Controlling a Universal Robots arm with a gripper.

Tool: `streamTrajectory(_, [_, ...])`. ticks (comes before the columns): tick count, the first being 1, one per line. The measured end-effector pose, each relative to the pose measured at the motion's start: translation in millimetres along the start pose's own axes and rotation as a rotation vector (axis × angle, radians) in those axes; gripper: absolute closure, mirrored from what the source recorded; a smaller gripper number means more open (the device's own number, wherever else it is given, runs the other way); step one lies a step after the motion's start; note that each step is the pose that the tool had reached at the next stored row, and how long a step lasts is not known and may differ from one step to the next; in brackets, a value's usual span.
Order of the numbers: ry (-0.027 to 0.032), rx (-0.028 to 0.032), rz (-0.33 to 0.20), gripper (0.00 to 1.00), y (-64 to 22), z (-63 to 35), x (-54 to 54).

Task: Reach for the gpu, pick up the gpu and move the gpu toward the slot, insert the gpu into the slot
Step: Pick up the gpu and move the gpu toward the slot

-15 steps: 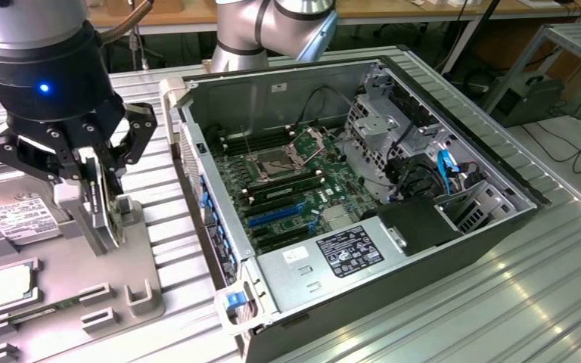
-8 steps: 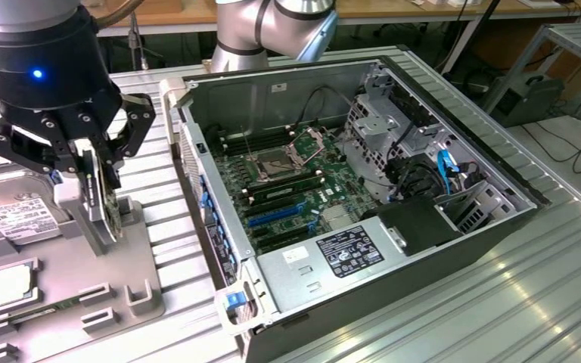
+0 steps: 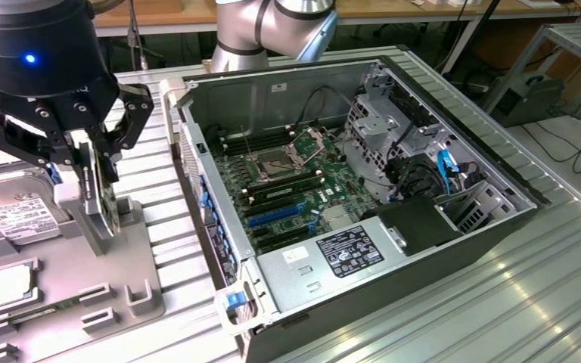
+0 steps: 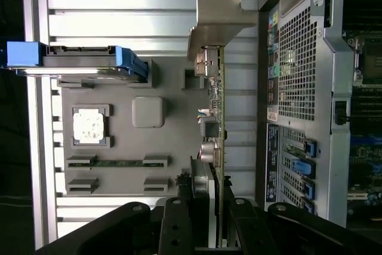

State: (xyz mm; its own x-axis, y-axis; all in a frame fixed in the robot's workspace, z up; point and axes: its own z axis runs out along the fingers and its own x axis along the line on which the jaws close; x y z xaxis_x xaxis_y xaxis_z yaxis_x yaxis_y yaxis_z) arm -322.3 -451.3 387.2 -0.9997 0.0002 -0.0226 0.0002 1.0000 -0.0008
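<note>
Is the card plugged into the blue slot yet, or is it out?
Out. The gpu is held on edge in the gripper outside the computer case; the blue slot is bare.

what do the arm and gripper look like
The arm is made of rounded silver-grey tubular segments. The gripper is matte black: a cylindrical body with a small glowing blue light, and jointed linkage bars with round bolts.

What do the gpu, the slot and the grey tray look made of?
gpu: green circuit board edge, with a silvery bracket, likely sheet metal. slot: bright blue, smooth, likely moulded plastic. tray: uniform matte grey, probably plastic, possibly printed.
</note>
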Motion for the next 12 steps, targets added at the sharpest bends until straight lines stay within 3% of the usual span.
streamTrajectory(8, [0.0000, 0.0000, 0.000, 0.72, 0.0, -11.9, -0.3])
streamTrajectory(12, [0.0000, 0.0007, 0.000, 0.72, 0.0, -22.9, -0.5])
